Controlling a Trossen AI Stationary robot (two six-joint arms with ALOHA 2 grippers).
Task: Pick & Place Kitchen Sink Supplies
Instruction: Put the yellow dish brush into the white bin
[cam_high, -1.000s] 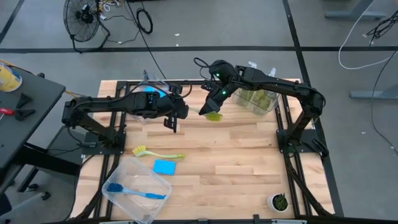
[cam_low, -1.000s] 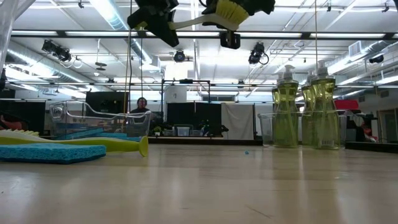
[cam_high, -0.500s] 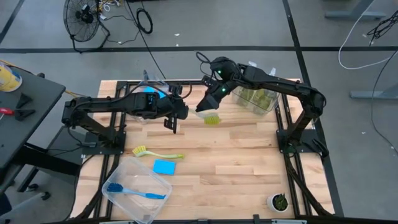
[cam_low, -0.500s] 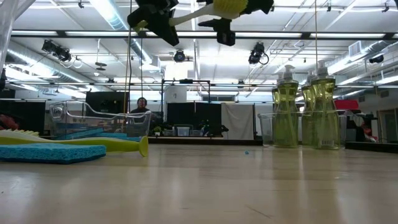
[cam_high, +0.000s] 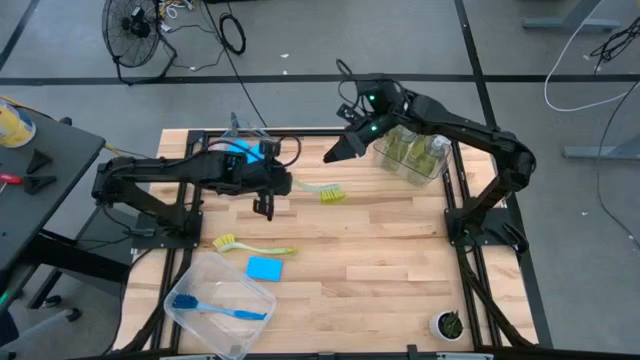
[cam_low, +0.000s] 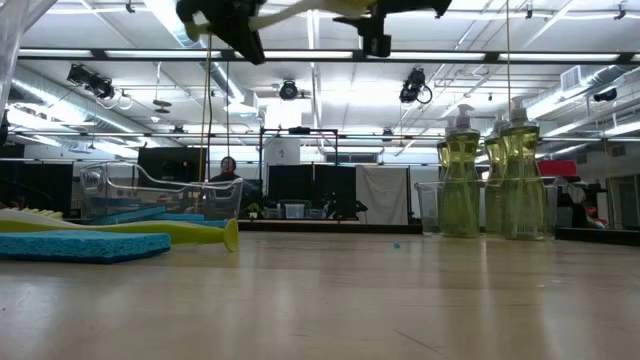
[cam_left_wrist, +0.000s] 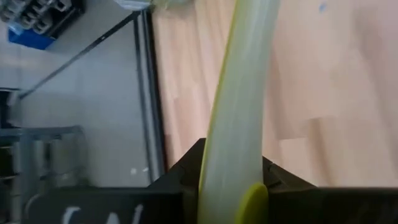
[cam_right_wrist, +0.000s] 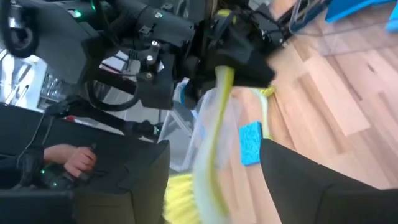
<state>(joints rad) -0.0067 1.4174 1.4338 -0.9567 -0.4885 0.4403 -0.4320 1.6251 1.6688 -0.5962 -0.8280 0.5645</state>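
Your left gripper (cam_high: 272, 186) hangs above the far left part of the wooden surface (cam_high: 400, 250), its jaws pinching the handle end of a yellow-green dish brush (cam_high: 318, 190) held in the air. Your right gripper (cam_high: 340, 150) sits just beyond the brush head, jaws spread and holding nothing. A second yellow-green brush (cam_high: 250, 246) and a blue sponge (cam_high: 265, 268) lie near the front left. A blue brush (cam_high: 215, 306) rests inside a clear bin (cam_high: 190, 275). Soap bottles (cam_low: 485, 180) stand in another bin (cam_high: 440, 170).
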